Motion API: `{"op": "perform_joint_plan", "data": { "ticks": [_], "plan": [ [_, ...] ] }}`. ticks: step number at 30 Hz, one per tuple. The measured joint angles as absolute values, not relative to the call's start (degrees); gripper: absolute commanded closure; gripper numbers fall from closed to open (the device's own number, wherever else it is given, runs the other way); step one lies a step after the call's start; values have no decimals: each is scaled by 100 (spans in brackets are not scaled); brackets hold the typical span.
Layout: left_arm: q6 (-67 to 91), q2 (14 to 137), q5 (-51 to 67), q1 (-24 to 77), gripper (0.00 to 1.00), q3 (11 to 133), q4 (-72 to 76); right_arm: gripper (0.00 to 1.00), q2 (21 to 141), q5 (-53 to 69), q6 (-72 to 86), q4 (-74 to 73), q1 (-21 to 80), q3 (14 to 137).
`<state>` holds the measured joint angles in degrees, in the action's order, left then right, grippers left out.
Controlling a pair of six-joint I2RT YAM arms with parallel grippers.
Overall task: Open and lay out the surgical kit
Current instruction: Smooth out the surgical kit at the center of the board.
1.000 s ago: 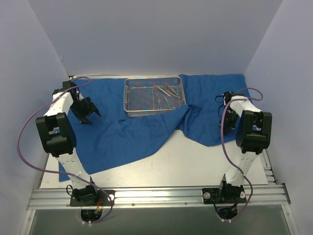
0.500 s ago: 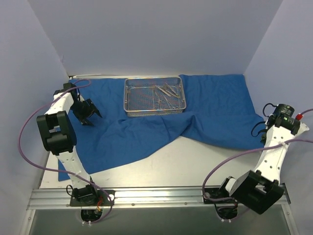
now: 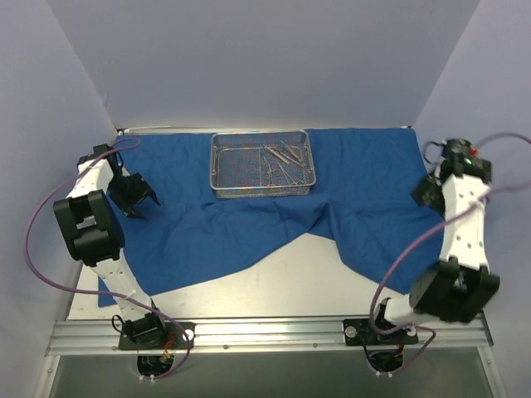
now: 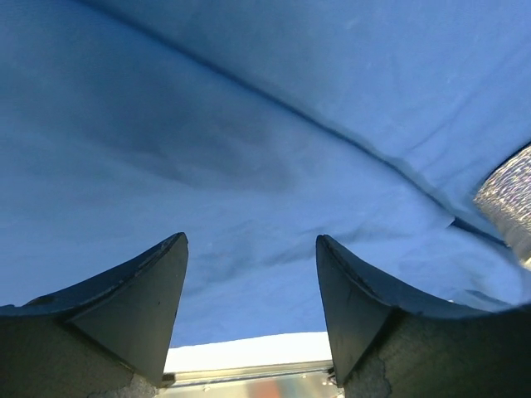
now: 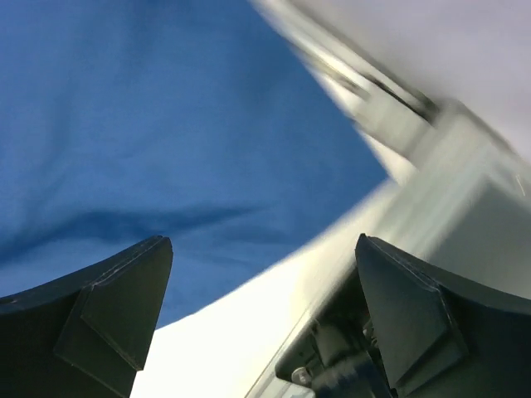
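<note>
The royal-blue cloth wrap (image 3: 232, 220) lies spread over the table, with a wrinkle ridge near its middle. On its back part stands the silver wire-mesh tray (image 3: 222, 170), which holds several slim steel instruments (image 3: 282, 156). My left gripper (image 3: 133, 196) hovers over the cloth's left part, open, with only cloth (image 4: 249, 124) below the fingers (image 4: 141, 290). A corner of the tray (image 4: 510, 191) shows at the right of that view. My right gripper (image 3: 427, 192) is at the cloth's right edge, open and empty, over the cloth (image 5: 149, 124) and bare table (image 5: 249, 332).
Bare white table (image 3: 315, 274) lies in front of the cloth. An aluminium rail (image 3: 265, 332) runs along the near edge and carries both arm bases. Pale walls close in the left, back and right. Purple cables loop from both arms.
The right arm swung out to the right, drawing the cloth's right flap flat, then opened and let it go. The left gripper drifted slightly left.
</note>
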<state>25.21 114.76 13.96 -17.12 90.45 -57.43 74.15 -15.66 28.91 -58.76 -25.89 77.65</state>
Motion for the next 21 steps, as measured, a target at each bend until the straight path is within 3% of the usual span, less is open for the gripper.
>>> {"op": "perform_joint_plan", "data": {
  "ticks": [3, 9, 12, 13, 14, 21],
  "plan": [
    [2453, 11264, 1232, -1695, 31, 9002, -5850, 0, 8729, -1452, 2628, -5258, -1243, 8670],
    [2241, 10554, 993, -1682, 36, 9000, -5940, 33, 9776, -274, 1951, -3876, 1374, 8958],
    [2117, 10630, 930, -1662, 36, 9310, -6016, 70, 9824, 537, 1704, -3212, 2552, 8884],
    [2088, 10685, 932, -1660, 36, 9389, -6025, 93, 9808, 781, 1651, -2982, 2856, 8838],
    [2069, 10750, 934, -1658, 36, 9452, -6020, 100, 9797, 980, 1608, -2744, 3109, 8768],
    [2126, 10962, 1208, -1640, 31, 9437, -6014, 100, 10573, 1533, 1463, -2025, 4123, 8635]
  ]
}}
